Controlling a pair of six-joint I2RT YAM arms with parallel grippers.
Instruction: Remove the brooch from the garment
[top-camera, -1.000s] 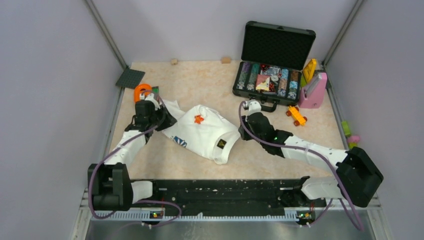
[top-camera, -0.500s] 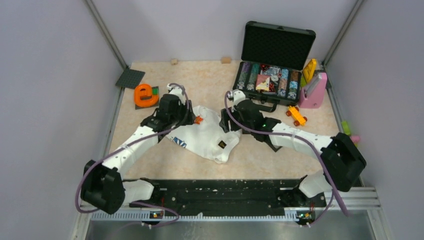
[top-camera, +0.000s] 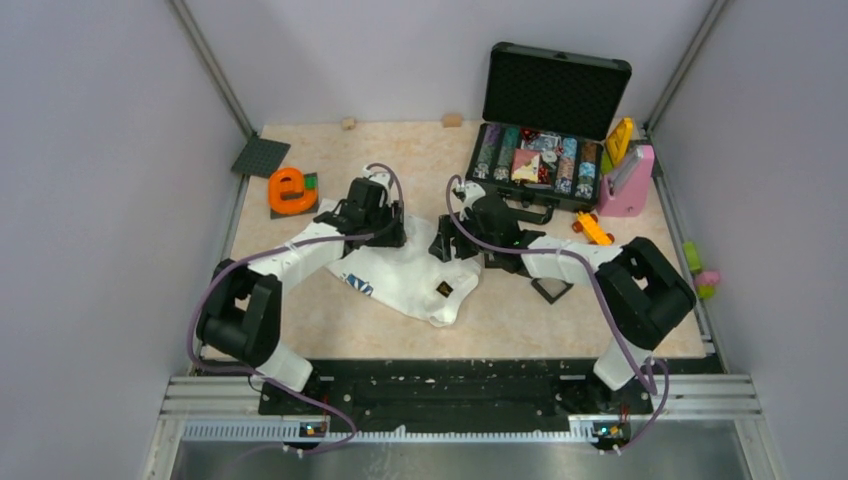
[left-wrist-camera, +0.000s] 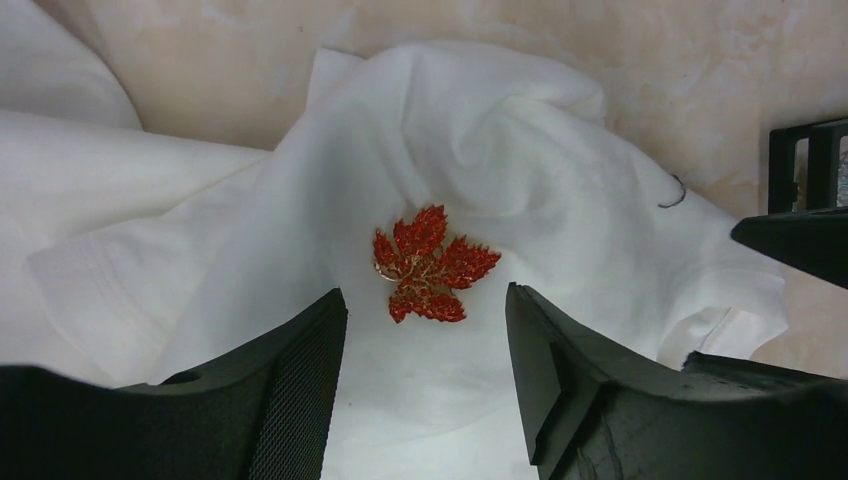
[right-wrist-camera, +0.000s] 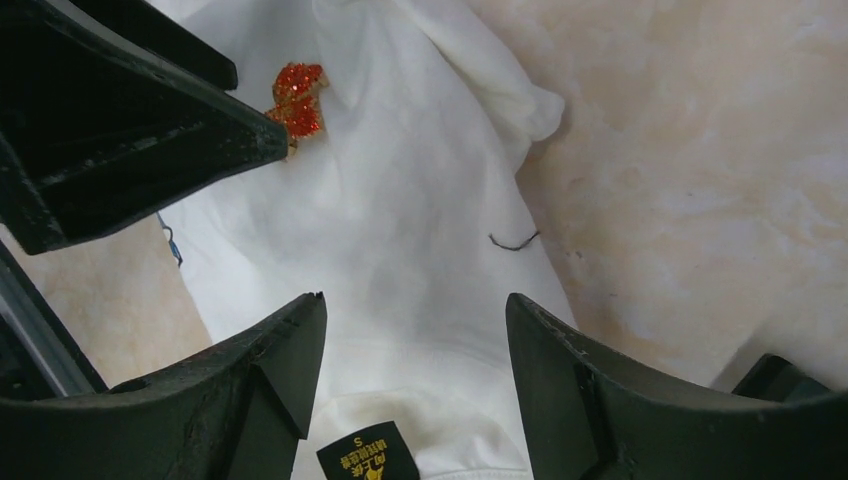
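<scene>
Left tool (left-wrist-camera: 422, 300) astride brooch (left-wrist-camera: 432, 265) on garment (left-wrist-camera: 560, 150)

My left gripper (left-wrist-camera: 425, 300) has clear shirt (left-wrist-camera: 520, 150) around the brooch (left-wrist-camera: 432, 264) between its spread jaws; my right gripper (left-wrist-camera: 795, 245) crowds close beside.

Two white arms with bulky black joints, the left arm (top-camera: 300, 252) and the right arm (top-camera: 560, 262), trail looping purple cables (top-camera: 380, 167); the left gripper's (left-wrist-camera: 425, 300) matte black fingers (left-wrist-camera: 300, 400) show a fine mesh texture inside.
</scene>
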